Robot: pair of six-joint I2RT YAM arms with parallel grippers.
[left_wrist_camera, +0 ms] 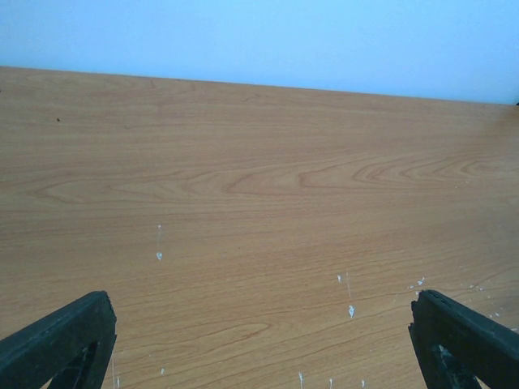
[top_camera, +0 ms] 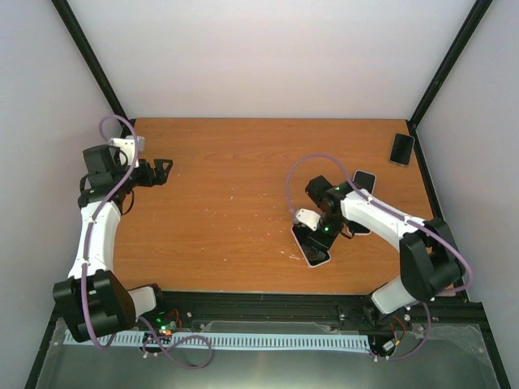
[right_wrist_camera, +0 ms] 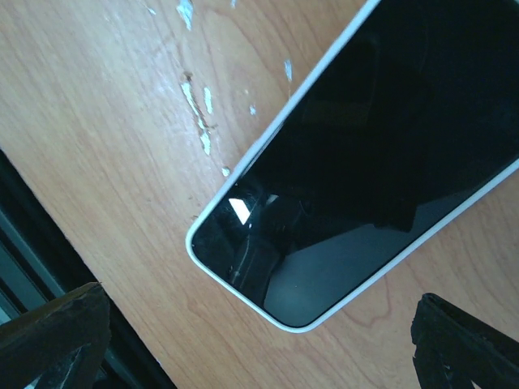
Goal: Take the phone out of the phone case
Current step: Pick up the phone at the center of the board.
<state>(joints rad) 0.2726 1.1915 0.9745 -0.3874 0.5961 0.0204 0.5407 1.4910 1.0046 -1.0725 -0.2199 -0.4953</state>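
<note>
Top view: phone (top_camera: 315,250) sits face up in its white case, flat on the table (top_camera: 227,203), just beyond the black rail (top_camera: 268,304) and right of the rail's middle. Right gripper (top_camera: 318,235) hangs over it, jaws spread wide, holding nothing. Left gripper (top_camera: 160,170) is well away from the rail on the left, open and empty. Two other dark phones lie farther from the rail on the right: second phone (top_camera: 364,180), partly under the right arm, and third phone (top_camera: 401,148).

Left wrist: bare wood only, left gripper (left_wrist_camera: 259,348) wide open and empty.

Right wrist: dark screen takes up the upper right of the view. The case (right_wrist_camera: 193,241) rim still wraps the phone's corner, which points toward the rail. Right gripper (right_wrist_camera: 259,332) is open, fingers off the phone.

Step, as I judge it: approach, no grasp yet, phone not out. The next move likely calls for lowering onto a case edge.
</note>
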